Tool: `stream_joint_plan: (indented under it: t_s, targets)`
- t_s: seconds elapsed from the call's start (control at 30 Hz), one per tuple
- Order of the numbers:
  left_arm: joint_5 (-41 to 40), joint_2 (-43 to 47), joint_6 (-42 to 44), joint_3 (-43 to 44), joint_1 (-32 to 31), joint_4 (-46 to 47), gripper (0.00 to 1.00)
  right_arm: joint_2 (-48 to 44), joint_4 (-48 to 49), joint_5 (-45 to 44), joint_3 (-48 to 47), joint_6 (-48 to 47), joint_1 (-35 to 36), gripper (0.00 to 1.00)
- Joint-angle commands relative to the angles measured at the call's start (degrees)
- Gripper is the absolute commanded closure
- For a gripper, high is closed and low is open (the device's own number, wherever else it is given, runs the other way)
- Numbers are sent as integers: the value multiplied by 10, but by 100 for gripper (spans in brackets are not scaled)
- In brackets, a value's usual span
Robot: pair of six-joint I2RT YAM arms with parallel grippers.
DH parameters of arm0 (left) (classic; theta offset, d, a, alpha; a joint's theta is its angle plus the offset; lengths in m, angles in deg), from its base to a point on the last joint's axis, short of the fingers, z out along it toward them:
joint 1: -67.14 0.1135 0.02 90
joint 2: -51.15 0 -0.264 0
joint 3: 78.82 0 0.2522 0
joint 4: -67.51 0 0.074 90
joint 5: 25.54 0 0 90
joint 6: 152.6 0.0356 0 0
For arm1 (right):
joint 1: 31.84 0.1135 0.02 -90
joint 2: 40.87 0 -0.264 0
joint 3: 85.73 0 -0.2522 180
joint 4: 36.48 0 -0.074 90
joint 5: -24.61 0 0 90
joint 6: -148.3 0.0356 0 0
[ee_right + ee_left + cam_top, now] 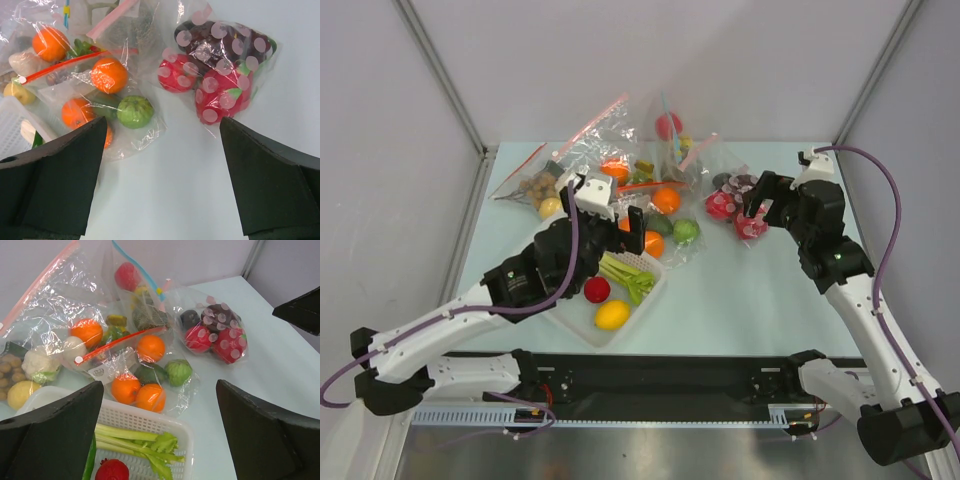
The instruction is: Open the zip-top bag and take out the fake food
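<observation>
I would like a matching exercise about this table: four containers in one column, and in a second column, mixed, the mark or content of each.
Column one:
1. zip-top bag
2. dotted bag
3. white basket
4. red-strip bag

Column two:
a. green stalks inside
b. blue zip strip
c. oranges inside
d. pink dots on the plastic

Pairs: 1-b, 2-d, 3-a, 4-c.

Lighting bright and even, from overhead. Shadows on the bench (740,300) soft, faint. Glare flecks the clear bags (55,295) ahead of the left end effector (156,390). Its near fingers (50,440) render dark, slightly unfocused.
</observation>
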Motion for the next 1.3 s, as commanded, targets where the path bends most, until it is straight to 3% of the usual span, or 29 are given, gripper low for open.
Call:
stream_joint_plan:
  t_s: [0.0,0.13,0.3,0.5,0.63,0.87,1.27]
  targets:
    - [-15,-7,27,29,4,7,0,4,21,-12,-3,-12,-7,0]
    - [28,-11,50,10,6,37,0,11,17,-11,2,-12,-18,0]
    - [166,-42,35,21,56,74,0,14,18,-2,19,-12,-32,0]
    - [272,-154,19,85,117,114,0,22,26,34,34,-7,-71,0]
    - [337,-278,4,169,156,116,0,14,33,49,47,-8,-86,0]
    - [312,-484,-25,356,199,47,0,-13,15,46,54,-23,-101,0]
    - [267,-538,-36,334,233,117,0,-15,29,90,68,-24,-128,0]
